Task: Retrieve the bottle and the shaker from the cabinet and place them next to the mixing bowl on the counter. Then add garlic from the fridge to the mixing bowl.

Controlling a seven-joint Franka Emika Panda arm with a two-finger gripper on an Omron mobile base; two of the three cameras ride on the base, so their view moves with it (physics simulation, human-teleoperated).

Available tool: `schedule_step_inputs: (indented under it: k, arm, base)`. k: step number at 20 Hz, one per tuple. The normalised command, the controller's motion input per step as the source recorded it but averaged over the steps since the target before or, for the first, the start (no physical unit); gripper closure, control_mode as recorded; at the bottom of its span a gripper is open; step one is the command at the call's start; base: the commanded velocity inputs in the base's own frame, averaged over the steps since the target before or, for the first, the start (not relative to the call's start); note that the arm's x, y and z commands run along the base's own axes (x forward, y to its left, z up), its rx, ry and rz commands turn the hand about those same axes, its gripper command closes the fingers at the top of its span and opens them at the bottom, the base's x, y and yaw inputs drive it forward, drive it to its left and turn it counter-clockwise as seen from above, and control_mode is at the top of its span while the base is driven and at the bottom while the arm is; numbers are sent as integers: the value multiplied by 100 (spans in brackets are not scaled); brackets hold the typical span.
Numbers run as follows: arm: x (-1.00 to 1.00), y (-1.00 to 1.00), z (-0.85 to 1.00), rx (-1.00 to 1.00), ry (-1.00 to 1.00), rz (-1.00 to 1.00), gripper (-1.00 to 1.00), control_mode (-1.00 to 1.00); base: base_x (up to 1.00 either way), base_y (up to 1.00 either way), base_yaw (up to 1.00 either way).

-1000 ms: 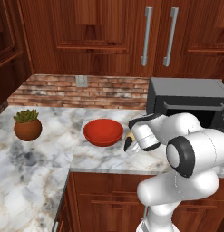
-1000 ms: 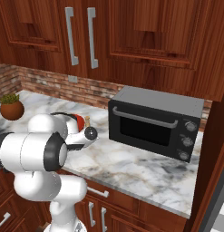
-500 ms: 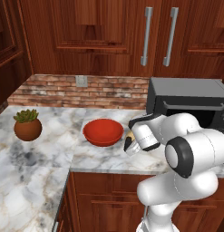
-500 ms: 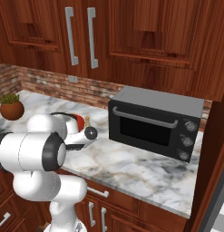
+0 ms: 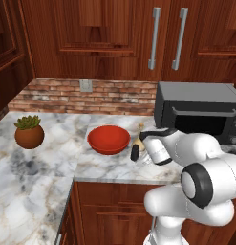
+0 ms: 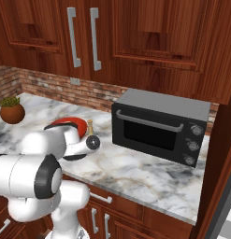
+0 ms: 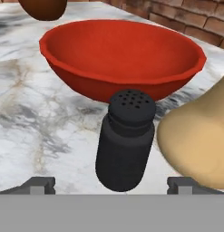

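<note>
In the hand view's centre, the shaker [image 7: 126,138] and the bottle [image 7: 198,140] are placed beside the mixing bowl [image 7: 122,61]. The gripper [image 7: 111,183] is spread wide, nothing held. The garlic is left to be fetched.

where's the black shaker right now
The shaker stands upright on the counter, just in front of the mixing bowl, with the bottle close beside it.

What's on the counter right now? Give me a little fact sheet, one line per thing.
bowl: red mixing bowl, empty, on the marble counter
shaker: black shaker, upright, just in front of the bowl
bottle: tan bottle, beside the shaker
gripper: gripper open, fingertips either side of the shaker, not touching it
plant: potted plant, left of the bowl
microwave: dark microwave, door shut
</note>
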Motion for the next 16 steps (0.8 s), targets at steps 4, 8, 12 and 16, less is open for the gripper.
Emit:
schedule_step_inputs:
  k: [4,8,12,16]
  arm:
    - [-21,-14,41,0,0,-9,-100,-100]
    - [0,-12,88,0,6,-17,-100,-100]
    - [0,0,73,0,31,-23,-100,-100]
    - [-11,0,59,0,28,-27,-100,-100]
  base:
    - [0,0,0]
    - [0,0,0]
    - [0,0,0]
    - [0,0,0]
